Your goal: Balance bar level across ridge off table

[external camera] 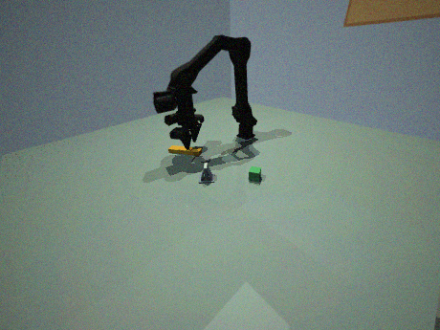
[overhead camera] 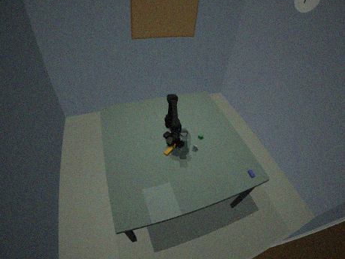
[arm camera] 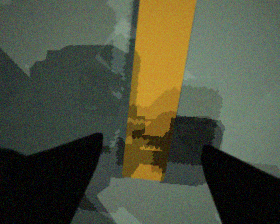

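The orange bar (overhead camera: 169, 150) (external camera: 178, 149) (arm camera: 161, 60) lies flat on the table. My gripper (external camera: 191, 144) (arm camera: 152, 145) is open and points down over one end of the bar. In the wrist view the bar's near end lies between the two fingertips, with a gap on each side. How far the tips are above the table is hard to tell. The small grey ridge (overhead camera: 195, 148) (external camera: 206, 173) stands on the table beside the bar, with nothing on it. The ridge is not in the wrist view.
A small green cube (overhead camera: 200, 137) (external camera: 254, 173) sits near the ridge, on the side away from the bar. A blue block (overhead camera: 251, 173) lies near the table's right front corner. A pale rectangle (overhead camera: 161, 202) is on the table near the front edge.
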{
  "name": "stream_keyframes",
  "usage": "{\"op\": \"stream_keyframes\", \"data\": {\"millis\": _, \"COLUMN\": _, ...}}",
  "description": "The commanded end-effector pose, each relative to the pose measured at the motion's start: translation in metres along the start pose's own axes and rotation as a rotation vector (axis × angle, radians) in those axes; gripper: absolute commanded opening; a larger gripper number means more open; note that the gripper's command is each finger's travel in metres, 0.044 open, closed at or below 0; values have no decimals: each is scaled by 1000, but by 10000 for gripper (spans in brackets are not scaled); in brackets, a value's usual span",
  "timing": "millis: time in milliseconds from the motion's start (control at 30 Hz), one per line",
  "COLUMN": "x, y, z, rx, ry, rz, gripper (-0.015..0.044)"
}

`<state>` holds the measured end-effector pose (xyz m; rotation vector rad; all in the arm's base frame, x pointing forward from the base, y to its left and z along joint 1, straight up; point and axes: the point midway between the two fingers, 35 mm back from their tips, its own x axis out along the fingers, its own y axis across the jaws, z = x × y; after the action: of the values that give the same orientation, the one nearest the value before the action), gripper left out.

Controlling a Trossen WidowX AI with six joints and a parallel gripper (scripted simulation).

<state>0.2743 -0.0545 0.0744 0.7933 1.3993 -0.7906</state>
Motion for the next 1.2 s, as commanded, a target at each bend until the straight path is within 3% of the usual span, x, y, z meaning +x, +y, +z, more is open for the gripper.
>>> {"op": "stream_keyframes", "data": {"millis": 0, "x": 3, "y": 1, "z": 0, "rx": 7, "ry": 0, "rz": 8, "gripper": 315}}
{"op": "stream_keyframes", "data": {"millis": 1000, "x": 27, "y": 1, "z": 0, "rx": 7, "ry": 0, "rz": 8, "gripper": 315}}
{"op": "stream_keyframes", "data": {"millis": 1167, "x": 27, "y": 1, "z": 0, "rx": 0, "ry": -4, "rz": 4, "gripper": 184}}
